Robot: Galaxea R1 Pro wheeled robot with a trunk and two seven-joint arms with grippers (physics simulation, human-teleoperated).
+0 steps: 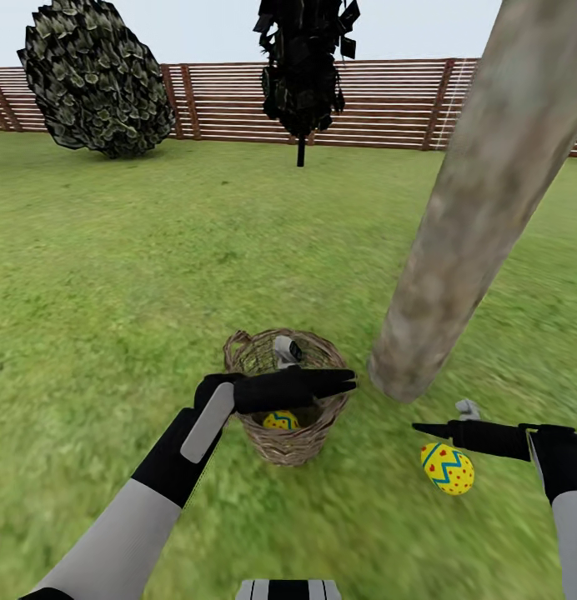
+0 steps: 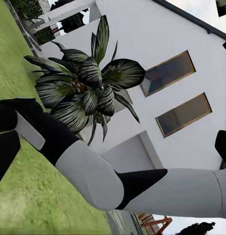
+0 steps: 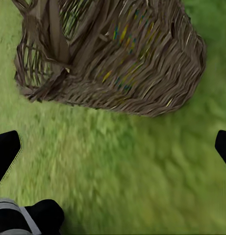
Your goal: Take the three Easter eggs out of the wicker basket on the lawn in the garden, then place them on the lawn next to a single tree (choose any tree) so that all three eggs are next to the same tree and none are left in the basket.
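The wicker basket (image 1: pixel 287 433) stands on the lawn (image 1: pixel 155 275), left of the foot of the thick pale tree (image 1: pixel 480 208). One yellow Easter egg (image 1: pixel 281 420) lies inside it. My left gripper (image 1: pixel 343 383) hovers over the basket's rim, open and holding nothing, and it hides part of the inside. A second egg (image 1: pixel 447 468) lies on the grass close to the trunk's base. Just above that egg my right gripper (image 1: pixel 422 430) is open and points toward the basket (image 3: pixel 113 58). Yellow and blue show through the weave (image 3: pixel 120 36). Its fingertips (image 3: pixel 5 154) are far apart over grass.
A brown slat fence (image 1: pixel 388 100) closes the far side. A round dark bush (image 1: pixel 97 79) and a thin black-leaved tree (image 1: pixel 303 67) stand before it. In the left wrist view, my right arm (image 2: pixel 93 176) crosses in front of a white house (image 2: pixel 157 44) and a leafy plant (image 2: pixel 88 88).
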